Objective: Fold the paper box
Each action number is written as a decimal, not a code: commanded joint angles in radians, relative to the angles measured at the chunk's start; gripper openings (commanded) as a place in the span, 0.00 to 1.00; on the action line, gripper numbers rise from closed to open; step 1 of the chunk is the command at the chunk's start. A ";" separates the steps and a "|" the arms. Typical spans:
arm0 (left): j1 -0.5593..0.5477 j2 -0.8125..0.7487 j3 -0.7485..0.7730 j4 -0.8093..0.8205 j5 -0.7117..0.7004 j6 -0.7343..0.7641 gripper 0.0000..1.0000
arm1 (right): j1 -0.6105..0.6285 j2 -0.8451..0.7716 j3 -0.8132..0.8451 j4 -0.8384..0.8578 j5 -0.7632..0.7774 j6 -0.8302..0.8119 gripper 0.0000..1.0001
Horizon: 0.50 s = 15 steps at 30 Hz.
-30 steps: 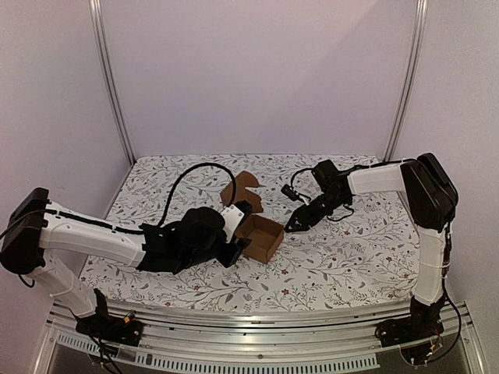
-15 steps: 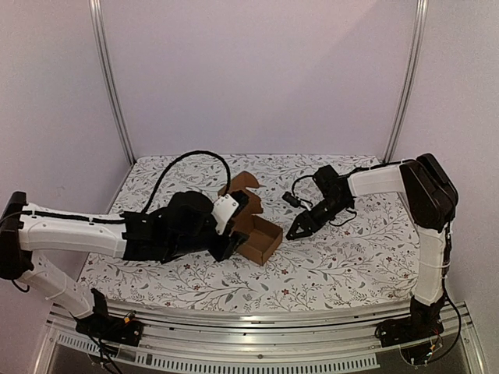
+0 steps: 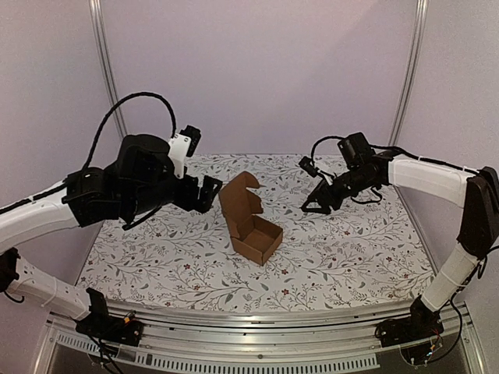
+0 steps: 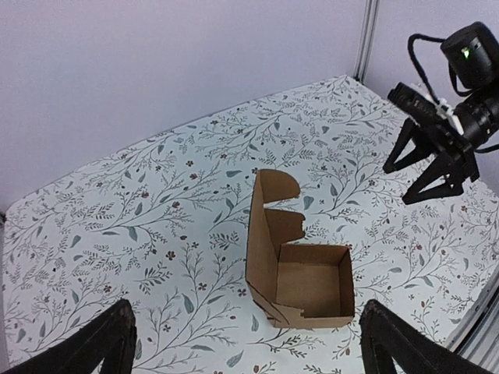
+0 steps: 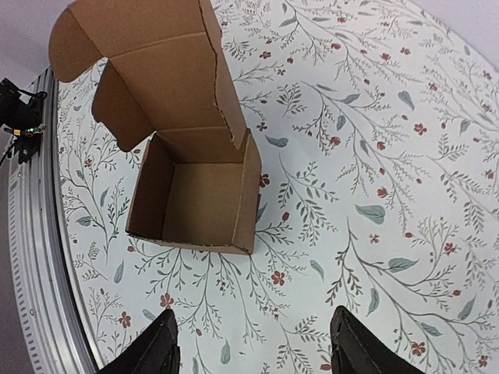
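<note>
Top external view: the left gripper (image 3: 207, 192) hangs above the floral-clothed table (image 3: 351, 257), jaws spread wide with nothing between them. The right gripper (image 3: 316, 207) is parted too and empty, raised off the surface. Between them, and apart from both, the paper box (image 3: 257, 238) sits mid-table. Its tray mouth faces up, and the tray is empty inside. Its lid (image 3: 238, 196) stands upright on the side nearer the left arm, so the box's long axis runs vertically. Pale lilac walls (image 3: 257, 78) and metal posts (image 3: 111, 86) enclose the table.
</note>
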 commanded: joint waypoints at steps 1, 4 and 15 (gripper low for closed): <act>0.018 0.053 -0.077 -0.135 0.040 0.011 1.00 | -0.058 -0.143 -0.028 0.238 0.076 0.080 0.91; 0.033 -0.005 -0.290 0.114 0.088 0.074 1.00 | -0.102 -0.082 0.066 0.247 -0.080 0.266 0.99; 0.124 0.158 -0.440 0.574 0.341 0.269 0.81 | -0.074 0.344 0.330 0.038 -0.153 0.007 0.72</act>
